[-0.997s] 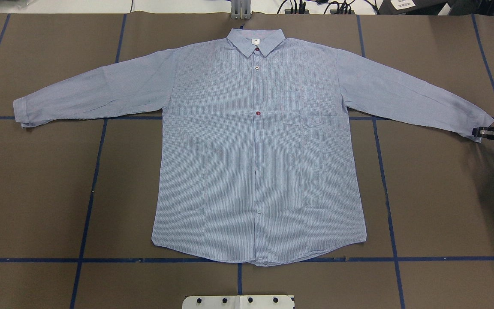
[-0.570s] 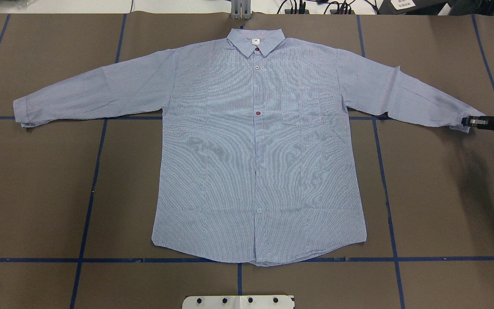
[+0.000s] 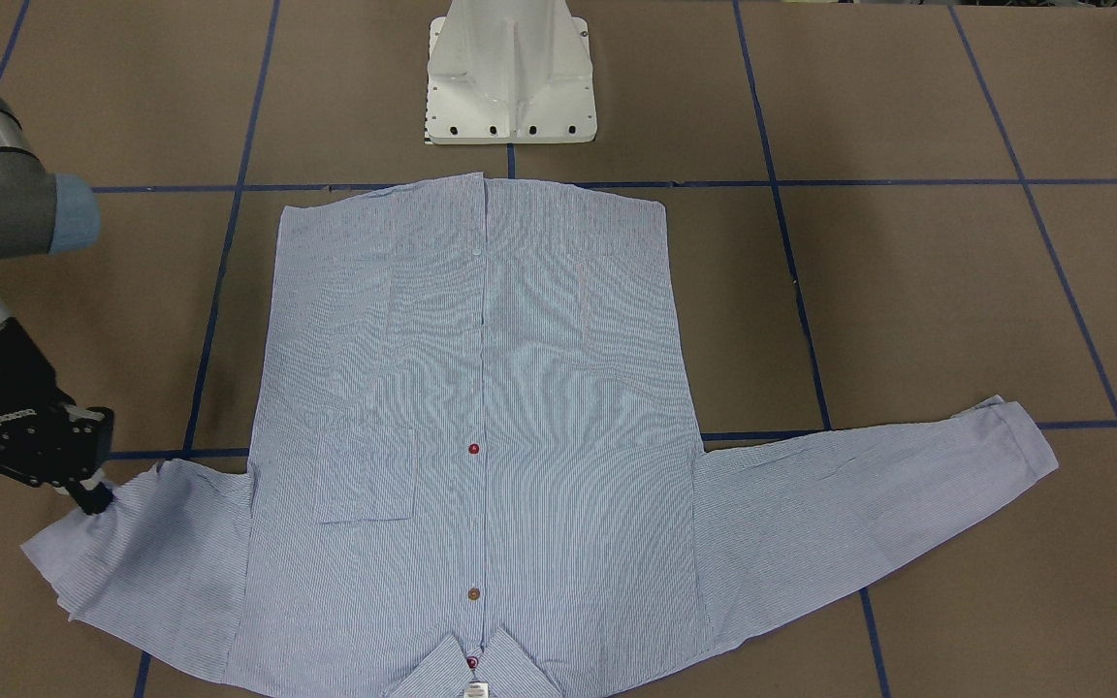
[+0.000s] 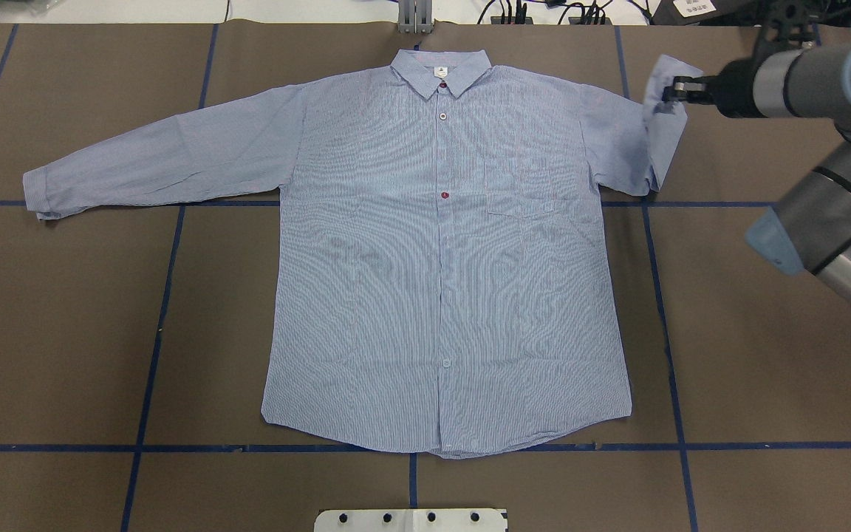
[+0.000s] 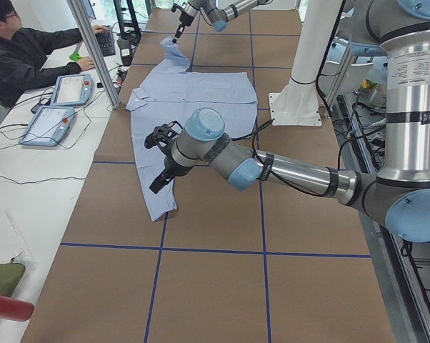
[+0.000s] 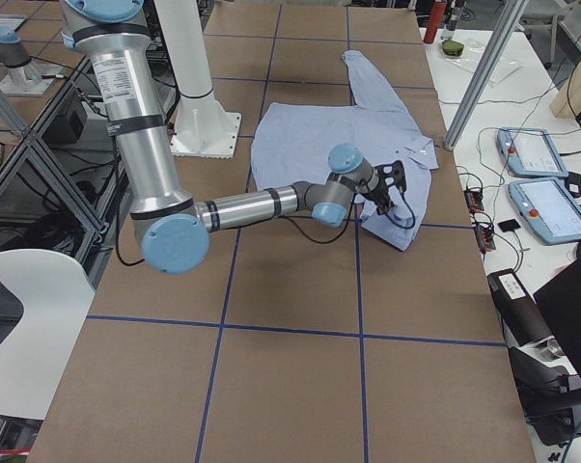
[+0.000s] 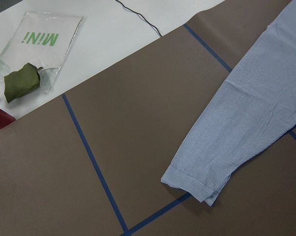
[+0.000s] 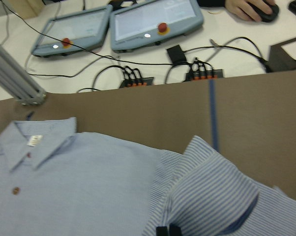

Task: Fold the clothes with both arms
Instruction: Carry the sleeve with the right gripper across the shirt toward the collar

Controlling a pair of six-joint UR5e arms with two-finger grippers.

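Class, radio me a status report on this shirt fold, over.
Right gripper shut on cuff of light-blue striped button-up shirt, sleeve doubled back. Left gripper aloft, state unclear. No obstruction seen.

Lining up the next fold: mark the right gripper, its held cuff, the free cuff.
right gripper (image 4: pixel 673 91), overhead view, between fingertips.
held cuff (image 4: pixel 668 70), overhead view, cloth above the fingertips.
free cuff (image 4: pixel 35 193), overhead view, sleeve-end band.

— What covers the tabletop (image 4: pixel 63 332)?
— Brown paper, squared off by blue tape lines (image 4: pixel 152 355).
— And past its far edge?
— A white ledge with two grey pendants (image 8: pixel 158 19), each with a red button. Black cables (image 8: pixel 138 66), an aluminium post (image 5: pixel 93 53) and a seated person (image 5: pixel 26 53) in black. Near the far left corner, a plastic bag (image 7: pixel 40 39) lettered in green.
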